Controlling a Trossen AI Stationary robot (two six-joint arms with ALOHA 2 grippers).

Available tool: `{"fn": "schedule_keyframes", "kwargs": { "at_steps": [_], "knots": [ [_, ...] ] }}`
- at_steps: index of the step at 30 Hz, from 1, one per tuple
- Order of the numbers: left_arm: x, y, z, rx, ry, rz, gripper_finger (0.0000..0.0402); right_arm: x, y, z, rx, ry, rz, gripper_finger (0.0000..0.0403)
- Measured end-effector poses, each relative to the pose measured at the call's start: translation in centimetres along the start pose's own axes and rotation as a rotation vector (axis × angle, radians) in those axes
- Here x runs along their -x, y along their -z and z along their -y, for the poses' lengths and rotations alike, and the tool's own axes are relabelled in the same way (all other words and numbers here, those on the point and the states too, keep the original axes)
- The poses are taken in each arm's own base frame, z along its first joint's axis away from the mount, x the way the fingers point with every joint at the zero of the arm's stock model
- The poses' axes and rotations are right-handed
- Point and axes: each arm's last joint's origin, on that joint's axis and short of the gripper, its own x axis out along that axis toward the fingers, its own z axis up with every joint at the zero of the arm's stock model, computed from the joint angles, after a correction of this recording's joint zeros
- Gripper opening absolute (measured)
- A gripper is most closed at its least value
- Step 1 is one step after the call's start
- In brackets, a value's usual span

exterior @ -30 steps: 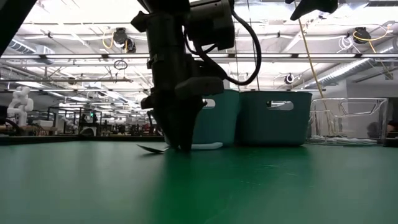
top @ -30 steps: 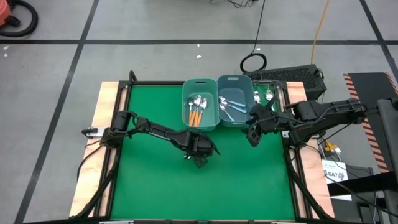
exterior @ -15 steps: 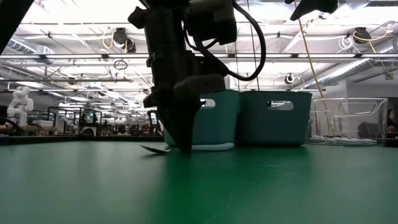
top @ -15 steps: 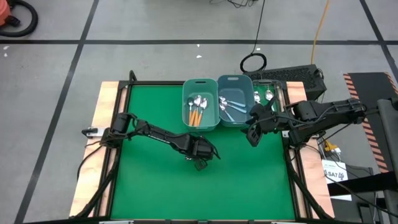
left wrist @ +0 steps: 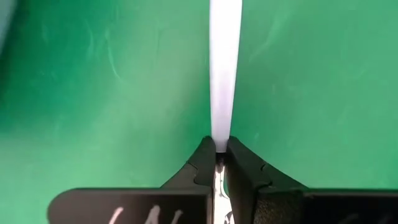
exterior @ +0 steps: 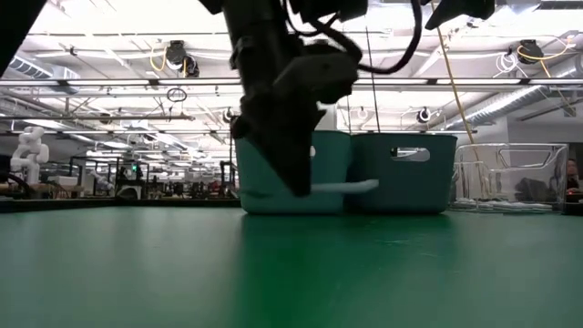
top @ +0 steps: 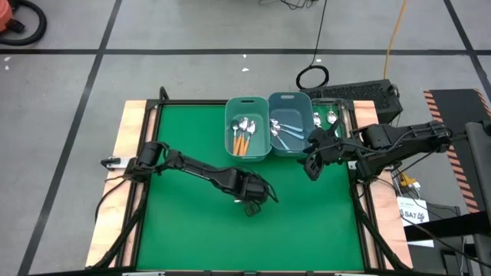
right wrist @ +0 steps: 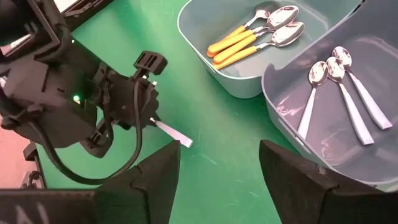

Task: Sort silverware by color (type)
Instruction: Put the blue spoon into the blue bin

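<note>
- Left gripper [top: 259, 201]: positioned over the green table mat [top: 192, 230], in front of the two teal bins. Fingers [left wrist: 239, 163] are clamped on a light blue-handled spoon [left wrist: 224, 68]; the handle projects forward from between the fingertips.
- In the low view, the spoon handle [exterior: 348, 187] is held level and clear of the mat surface, seen against the bins behind it.
- Right gripper [top: 311, 165]: hovers near the mat's right edge, just in front of the right-hand bin. Its fingers [right wrist: 292, 171] stand well apart with nothing between them.
- Left-hand bin [top: 229, 126]: contains orange-handled spoons [right wrist: 249, 38], metal bowls grouped together at one end.
- Right-hand bin [top: 307, 123]: contains light blue-handled spoons [right wrist: 342, 93], lying loosely side by side on the bin floor.
- The two bins stand touching side by side at the far edge of the mat.
- Further spoons [top: 324, 119] lie just to the right of the right-hand bin; their handle colour cannot be determined.
</note>
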Motion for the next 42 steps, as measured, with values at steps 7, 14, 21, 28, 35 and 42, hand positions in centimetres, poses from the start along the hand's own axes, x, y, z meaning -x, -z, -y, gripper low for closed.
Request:
{"fn": "schedule_keyframes", "kwargs": {
  "at_steps": [7, 14, 21, 28, 35, 42],
  "knots": [
    [2.0, -1.6, 0.7, -0.032, 0.009, 0.069, 0.0018, 0.1, 0.1, -0.2, 0.014, -0.011, -0.002, 0.0215],
    [3.7, -2.8, 1.2, -0.075, 0.037, 0.125, 0.0018, 0.5, 0.9, -1.3, 0.073, -0.072, -0.003, 0.0215],
    [5.7, -4.0, 1.8, -0.100, 0.071, 0.185, 0.0018, 1.1, 2.1, -2.4, 0.073, -0.128, -0.028, 0.0215],
    [8.5, -5.0, 2.2, -0.151, 0.091, 0.231, 0.0018, 2.0, 3.6, -3.5, 0.084, -0.190, -0.062, 0.0215],
    [11.4, -5.8, 2.6, -0.188, 0.112, 0.278, 0.0018, 2.6, 4.6, -4.2, 0.095, -0.213, -0.035, 0.0215],
    [13.7, -6.5, 2.9, -0.221, 0.140, 0.343, 0.0018, 3.0, 4.5, -4.9, 0.122, -0.253, 0.031, 0.0218]
  ]
}}
